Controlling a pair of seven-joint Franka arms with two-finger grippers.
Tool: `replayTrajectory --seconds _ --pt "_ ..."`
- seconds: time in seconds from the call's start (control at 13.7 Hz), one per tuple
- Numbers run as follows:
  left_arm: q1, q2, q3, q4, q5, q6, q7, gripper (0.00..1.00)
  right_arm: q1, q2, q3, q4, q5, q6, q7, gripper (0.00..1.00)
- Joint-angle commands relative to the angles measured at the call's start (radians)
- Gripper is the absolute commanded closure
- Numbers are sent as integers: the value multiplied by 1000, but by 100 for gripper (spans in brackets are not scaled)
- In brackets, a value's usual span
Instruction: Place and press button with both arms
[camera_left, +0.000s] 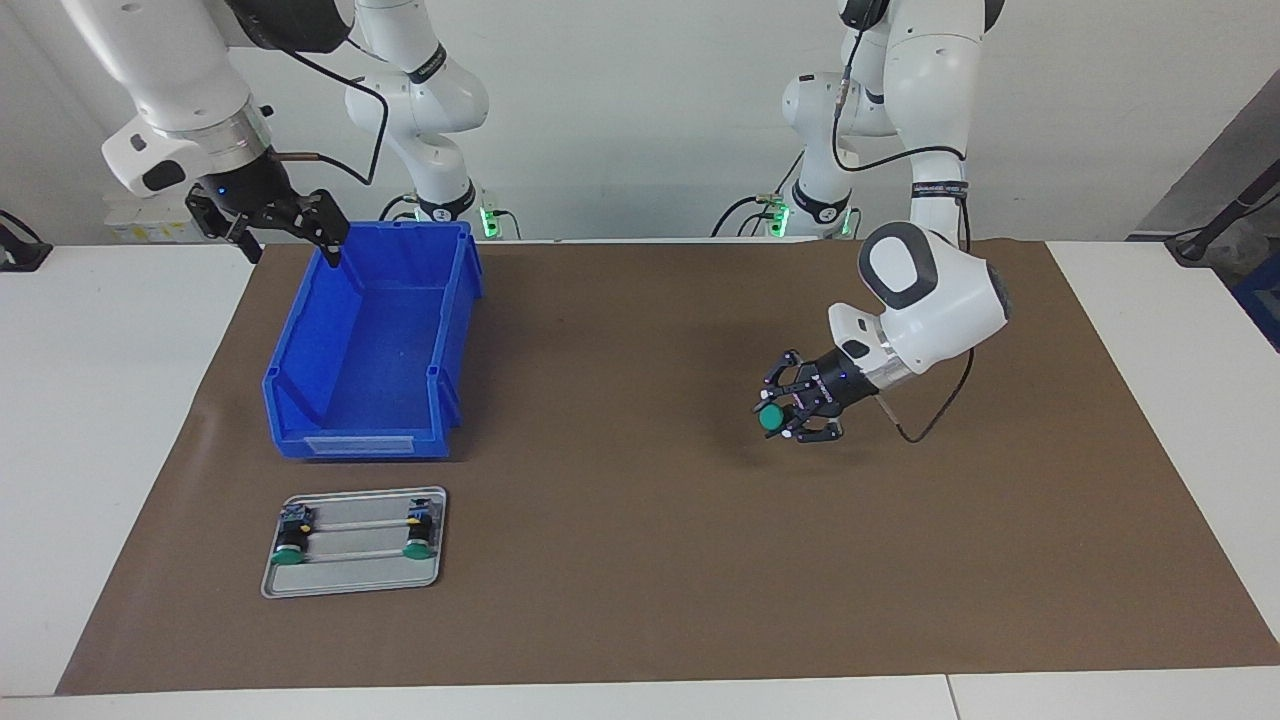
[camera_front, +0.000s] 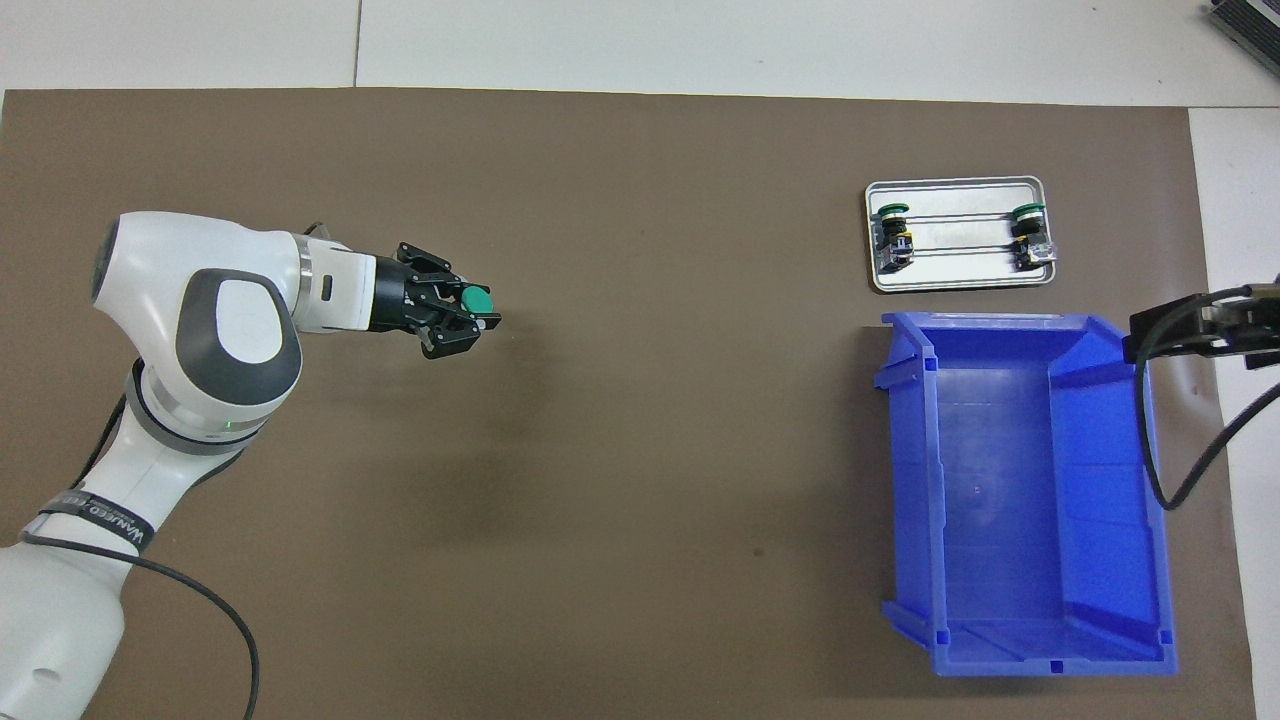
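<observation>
Facing view: green-capped button (camera_left: 771, 419) clamped between the fingers of the left gripper (camera_left: 790, 414), in the air over the bare brown mat (camera_left: 640, 560) toward the left arm's end of the table. Long axis steeply tilted, running across the gripper's line; green cap at the upper end, facing up; black body inside the claw. Jaws partly closed around the body.

Overhead view: same button (camera_front: 477, 300) at the tip of the left gripper (camera_front: 470, 318), cap upward.

Blue plastic bin (camera_left: 372, 345), toward the right arm's end: open top, nothing visible inside. Right gripper (camera_left: 275, 225) over the bin's end nearest the tray, jaws wide apart, holding nothing; right arm waiting.

Metal tray (camera_left: 355, 584), just beside the bin and farther from the robots: two buttons (camera_left: 290, 545) (camera_left: 419, 537) lying on their sides, one at each end, green caps pointing away from the robots, two thin rods between them.
</observation>
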Motion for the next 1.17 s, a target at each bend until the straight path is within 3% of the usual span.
replayTrajectory --seconds 0.0,0.15,0.44,0.87,1.09 --pt "38 -81 -7 -141 -153 -9 167 76 -11 -22 7 -24 -4 -3 -7 0" --pt "38 -89 -9 -174 -228 -27 232 81 -11 -22 7 -24 -4 -3 -7 0" --pt "41 -97 -7 -247 -470 -62 456 75 -11 -22 7 -24 -4 -3 -7 0" --pt "53 -89 -7 -324 -662 -242 700 71 -11 -22 7 -24 -4 -3 -7 0" --pt "59 -80 -6 -364 -701 -306 783 67 -11 -22 5 -24 -4 -3 -7 0"
